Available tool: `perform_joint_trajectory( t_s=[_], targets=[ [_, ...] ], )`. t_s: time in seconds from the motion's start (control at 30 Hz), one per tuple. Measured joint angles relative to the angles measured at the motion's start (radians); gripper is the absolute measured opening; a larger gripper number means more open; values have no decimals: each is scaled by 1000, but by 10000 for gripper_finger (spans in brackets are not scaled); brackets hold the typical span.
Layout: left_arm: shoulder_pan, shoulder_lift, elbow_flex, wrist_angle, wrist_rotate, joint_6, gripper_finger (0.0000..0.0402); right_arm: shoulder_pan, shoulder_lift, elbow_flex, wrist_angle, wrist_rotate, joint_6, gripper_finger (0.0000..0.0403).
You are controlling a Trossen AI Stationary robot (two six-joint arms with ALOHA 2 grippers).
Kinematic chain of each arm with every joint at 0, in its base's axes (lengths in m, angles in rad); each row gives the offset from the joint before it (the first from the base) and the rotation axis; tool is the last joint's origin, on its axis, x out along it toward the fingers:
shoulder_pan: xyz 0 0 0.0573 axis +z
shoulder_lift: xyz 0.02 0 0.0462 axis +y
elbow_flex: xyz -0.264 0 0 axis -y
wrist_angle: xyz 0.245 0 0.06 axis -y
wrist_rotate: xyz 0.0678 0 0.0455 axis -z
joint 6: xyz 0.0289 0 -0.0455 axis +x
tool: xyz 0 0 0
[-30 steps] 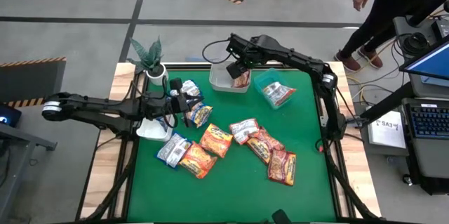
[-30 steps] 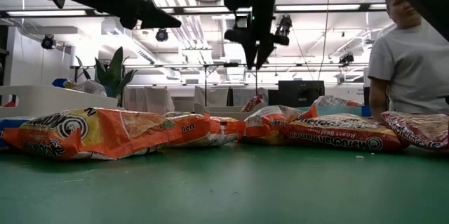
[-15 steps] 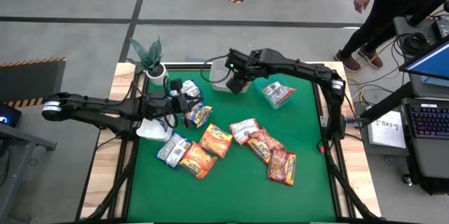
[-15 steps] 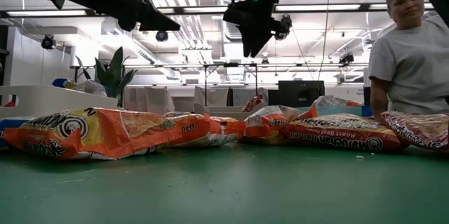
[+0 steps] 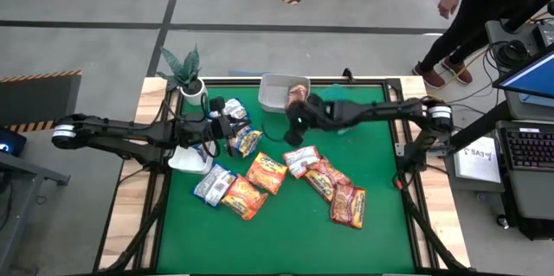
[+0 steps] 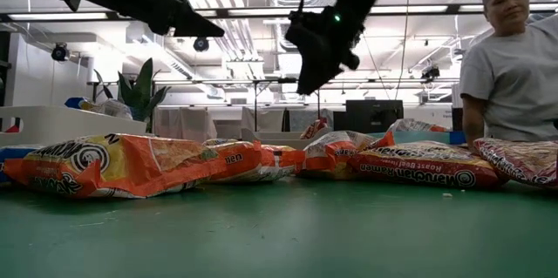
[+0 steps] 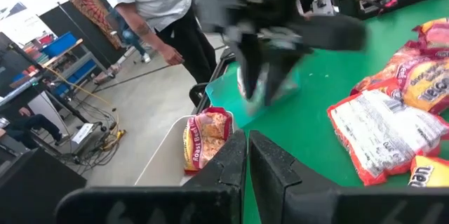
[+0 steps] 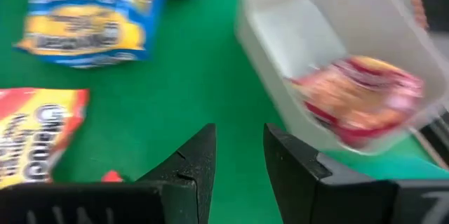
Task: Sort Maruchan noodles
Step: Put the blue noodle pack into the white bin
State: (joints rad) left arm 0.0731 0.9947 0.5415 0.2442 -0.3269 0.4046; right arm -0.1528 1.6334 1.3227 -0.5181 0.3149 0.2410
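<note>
Sorting tally, partway through. Grey-white tub (image 5: pixel 275 91) at the far edge of the desk (image 5: pixel 286 241): one dark red packet (image 5: pixel 297 94) inside, also seen in the right wrist view (image 8: pixel 358 94). White tub (image 5: pixel 183 160) on the left side: contents hidden under the left arm, cannot tell.

Loose noodle packets on the green mat: a cluster of orange and red ones (image 5: pixel 325 181) right of centre, an orange packet (image 5: pixel 267 172) mid-desk, and a blue-and-white one (image 5: pixel 213 184) touching an orange one (image 5: pixel 244 196) nearer the front. Roughly eight or nine remain unsorted, so most of the job is left.

Right claw (image 5: pixel 297 120): hangs above the mat between the grey-white tub and the loose cluster, fingers (image 8: pixel 193 164) apart by a narrow gap, nothing between them.

Left claw (image 5: pixel 235 129): fully closed, hovering near a blue-and-white packet (image 5: pixel 247 141); whether it pinches anything cannot be told.

Potted plant (image 5: pixel 183 70) at the far left corner; person (image 5: pixel 485 8) standing beyond the desk.
</note>
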Motion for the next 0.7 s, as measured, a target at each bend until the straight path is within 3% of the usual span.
perform_joint_trajectory(
  t_s=[0.27, 0.7],
  targets=[
    [0, 0, 0, 1, -6, -103, 0, 104, -78, -377, 527, -1, -152, 107],
    [0, 0, 0, 6, -7, -225, 0, 122, -328, -662, 780, -2, -227, 89]
  ],
)
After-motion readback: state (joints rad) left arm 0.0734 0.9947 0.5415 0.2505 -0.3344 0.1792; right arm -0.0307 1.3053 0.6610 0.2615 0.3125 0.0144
